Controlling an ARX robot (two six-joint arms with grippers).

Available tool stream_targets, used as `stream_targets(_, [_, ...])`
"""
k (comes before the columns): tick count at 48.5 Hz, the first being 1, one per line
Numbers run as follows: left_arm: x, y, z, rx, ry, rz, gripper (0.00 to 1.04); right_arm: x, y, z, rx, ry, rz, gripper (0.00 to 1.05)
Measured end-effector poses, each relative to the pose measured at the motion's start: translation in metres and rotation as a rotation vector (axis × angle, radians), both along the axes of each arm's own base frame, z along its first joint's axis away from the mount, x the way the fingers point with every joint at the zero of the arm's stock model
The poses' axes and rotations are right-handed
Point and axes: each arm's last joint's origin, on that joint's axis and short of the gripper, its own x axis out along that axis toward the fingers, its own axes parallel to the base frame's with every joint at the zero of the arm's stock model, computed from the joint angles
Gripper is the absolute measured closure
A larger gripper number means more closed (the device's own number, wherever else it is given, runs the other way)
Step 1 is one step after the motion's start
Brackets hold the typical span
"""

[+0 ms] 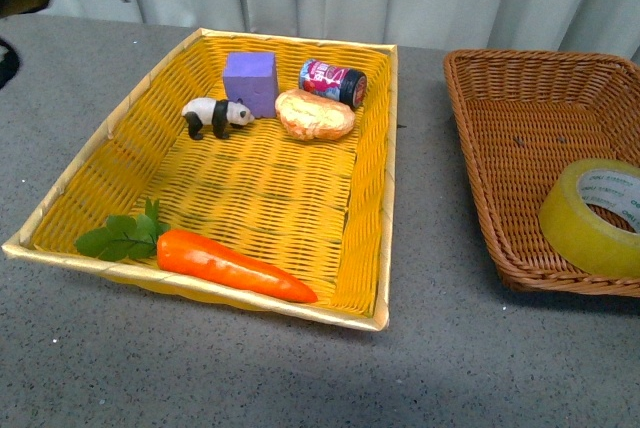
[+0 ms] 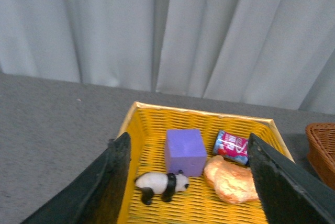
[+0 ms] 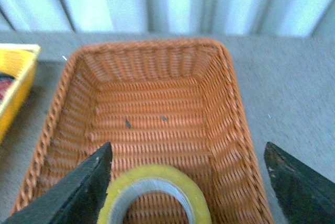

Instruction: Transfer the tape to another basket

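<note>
The tape, a yellow translucent roll with a white core, lies flat at the near end of the brown wicker basket. In the right wrist view the tape sits at the basket's near end, between the two dark fingers of my right gripper, which is open, empty and above it. My left gripper is open and empty, up to the left of the bright yellow basket. One gripper's jaws show in the front view.
The yellow basket holds a purple block, a toy panda, a small can, a bread piece and a carrot. A grey curtain hangs behind the grey table.
</note>
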Motion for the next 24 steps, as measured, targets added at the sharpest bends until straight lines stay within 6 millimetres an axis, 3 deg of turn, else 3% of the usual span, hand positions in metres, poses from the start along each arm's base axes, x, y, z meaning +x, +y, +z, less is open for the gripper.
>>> stream_targets(3, [-0.02,0.013,0.003,0.035,-0.052,0.012,0.52,-0.022,0.005,-0.003,-0.019,-0.216,0.026,0.36])
stream_targets(7, [-0.04,0.023,0.001,0.056,-0.051,0.014,0.68,-0.038,0.01,0.013,-0.037,-0.374,0.031,0.52])
stream_targets(17, [-0.071,0.036,-0.008,0.067,-0.06,0.017,1.01,-0.065,0.017,0.015,-0.037,-0.386,0.04,0.84])
stream_targets(22, [-0.084,0.041,-0.015,0.074,-0.036,0.012,1.01,-0.077,0.021,0.014,-0.04,-0.38,0.022,1.02])
stream_targets(24, [-0.09,0.042,-0.015,0.075,-0.036,0.008,1.01,-0.081,0.024,0.014,-0.043,-0.379,0.011,1.03])
